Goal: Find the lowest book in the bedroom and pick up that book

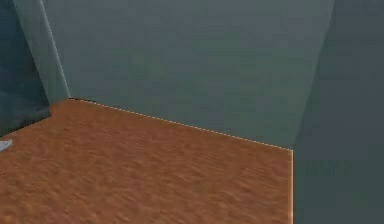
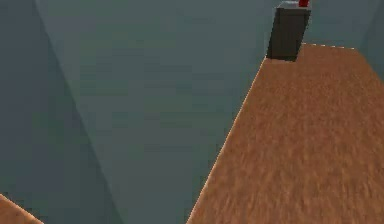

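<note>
A dark grey upright box-like thing (image 2: pixel 288 33) stands at the far end of the wooden floor (image 2: pixel 300 150) in the arm side view, against the wall. A small red object (image 2: pixel 303 3) rests on top of it, too small to name.
Blue-grey walls (image 1: pixel 190 60) meet in a corner ahead in the forward view, with wooden floor (image 1: pixel 140 170) in front. A wall (image 1: pixel 340 130) juts in at the forward view's right. A small pale object (image 1: pixel 4 146) lies at the left edge. A wall (image 2: pixel 140 100) runs along the arm side view's left.
</note>
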